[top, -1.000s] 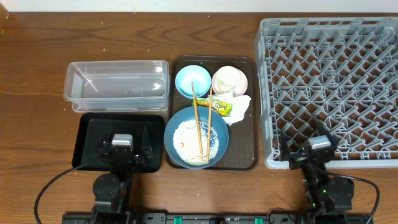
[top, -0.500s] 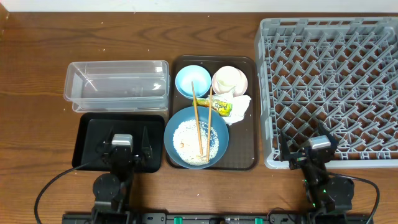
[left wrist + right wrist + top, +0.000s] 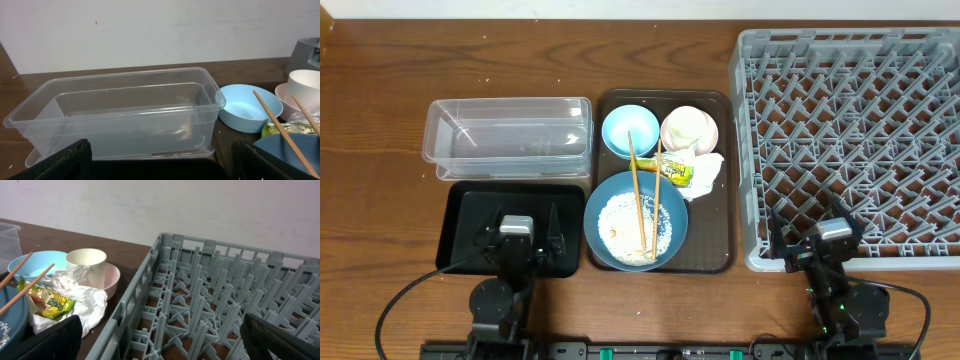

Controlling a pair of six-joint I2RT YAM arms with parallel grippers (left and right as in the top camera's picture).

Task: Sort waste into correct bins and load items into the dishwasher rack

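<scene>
A large dark blue bowl [image 3: 635, 222] holds white rice scraps [image 3: 620, 225] and a pair of wooden chopsticks [image 3: 642, 195]. Behind it are a light blue bowl [image 3: 630, 128] and a white cup [image 3: 685, 125] inside a pink bowl [image 3: 111, 277]. A crumpled napkin [image 3: 708, 170] and a yellow-green wrapper [image 3: 675, 172] lie between them. My left gripper [image 3: 518, 238] is open and empty above the black tray [image 3: 460, 215], facing the clear tub [image 3: 125, 110]. My right gripper [image 3: 810, 236] is open and empty over the near left corner of the grey rack [image 3: 850, 130].
All the dishes and waste sit on a dark brown serving tray [image 3: 725, 230] between the bins and the rack. The clear tub [image 3: 510, 135] stands just behind the black tray. Bare wooden table [image 3: 380, 200] lies to the left.
</scene>
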